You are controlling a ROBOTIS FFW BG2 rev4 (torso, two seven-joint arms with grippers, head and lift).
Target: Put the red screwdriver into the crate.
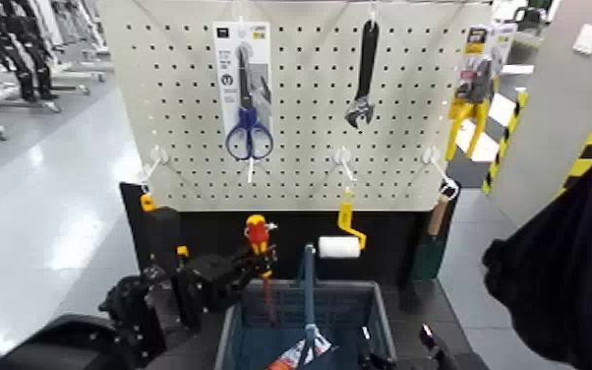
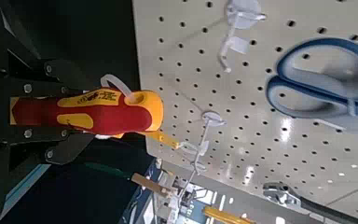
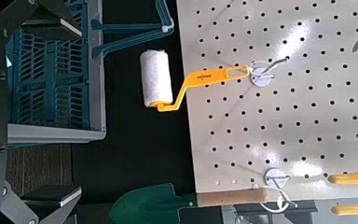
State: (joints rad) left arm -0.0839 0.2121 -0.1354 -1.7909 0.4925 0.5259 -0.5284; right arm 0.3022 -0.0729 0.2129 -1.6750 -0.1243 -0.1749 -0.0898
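Left gripper fingers pinched the red-and-yellow-handled screwdriver shaft-down at the blue-grey plastic crate's ten o'clock, seemingly for release; right gripper, four o'clock, stood spread.

Red with yellow patches on the screwdriver, near left; blue-grey, slot-patterned, on the crate; pale with rows of dark dots on the pegboard; blue on the scissors' handles, far left; yellow and white on the paint roller; green and tan on the trowel, right; yellow on the pliers' handles, far right.
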